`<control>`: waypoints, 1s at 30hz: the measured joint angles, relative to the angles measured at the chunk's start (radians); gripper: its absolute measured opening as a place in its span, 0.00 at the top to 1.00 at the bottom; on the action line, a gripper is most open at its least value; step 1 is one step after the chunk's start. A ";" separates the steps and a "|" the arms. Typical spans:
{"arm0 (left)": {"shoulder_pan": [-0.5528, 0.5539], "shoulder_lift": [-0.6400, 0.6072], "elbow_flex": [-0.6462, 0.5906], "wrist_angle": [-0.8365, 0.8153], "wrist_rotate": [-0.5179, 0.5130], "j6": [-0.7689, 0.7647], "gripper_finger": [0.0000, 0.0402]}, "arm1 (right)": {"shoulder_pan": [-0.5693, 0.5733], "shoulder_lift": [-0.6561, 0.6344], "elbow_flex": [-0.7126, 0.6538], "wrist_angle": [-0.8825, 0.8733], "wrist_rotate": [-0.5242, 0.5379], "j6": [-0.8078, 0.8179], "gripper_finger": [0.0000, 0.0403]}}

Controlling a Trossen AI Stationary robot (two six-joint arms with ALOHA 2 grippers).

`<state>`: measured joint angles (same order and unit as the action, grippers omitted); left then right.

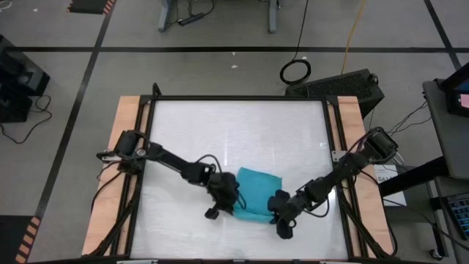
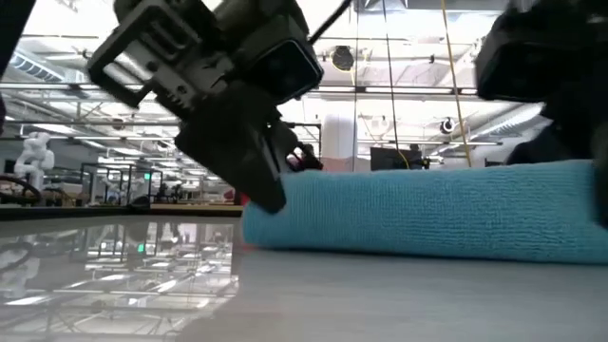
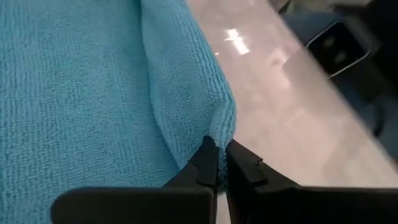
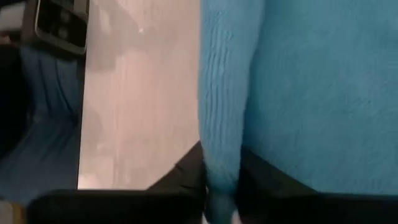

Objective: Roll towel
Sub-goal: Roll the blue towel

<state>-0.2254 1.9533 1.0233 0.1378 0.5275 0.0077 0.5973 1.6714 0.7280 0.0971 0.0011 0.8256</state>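
The turquoise towel [image 1: 255, 189] lies on the white tabletop [image 1: 220, 132], right of centre toward the near edge. In the low view its near edge [image 2: 427, 214] stands up as a thick rolled fold. My left gripper [image 1: 233, 199] is shut on the fold's left end and shows in the left wrist view [image 3: 222, 163]. My right gripper [image 1: 281, 214] is shut on the fold's right end and shows in the right wrist view [image 4: 221, 186]. My left gripper pinches the left end corner of the towel's folded edge [image 3: 221, 127] between its two fingertips, several layers thick. The fingers come slanting down from the table's left. The rest of the towel lies on the table. My right gripper pinches the towel's folded edge [image 4: 221, 149] near its right end, one finger on each side of the fold. The fingers come low from the table's right and near side. The fold runs on away from the fingers, and the towel beside it lies flat.
Black frame rails [image 1: 234, 97] and wooden side strips [image 1: 124, 139] border the tabletop. Bare tabletop lies beyond the towel on the far side and to the left. Both arms reach in low from the table's sides.
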 joint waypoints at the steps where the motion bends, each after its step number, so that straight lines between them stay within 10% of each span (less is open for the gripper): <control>1: 0.013 0.000 0.000 0.005 0.030 -0.023 0.97 | 0.008 0.000 0.000 -0.006 -0.001 -0.009 0.82; 10: 0.086 0.000 0.000 0.013 0.127 -0.144 0.97 | 0.079 -0.002 0.002 -0.092 0.122 -0.064 0.53; 30: 0.156 0.048 0.003 0.005 0.183 -0.287 0.97 | 0.235 -0.113 0.009 -0.257 0.547 -0.282 0.52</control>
<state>-0.0697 2.0010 1.0267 0.1432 0.7105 -0.2793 0.8322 1.5587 0.7366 -0.1597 0.5482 0.5441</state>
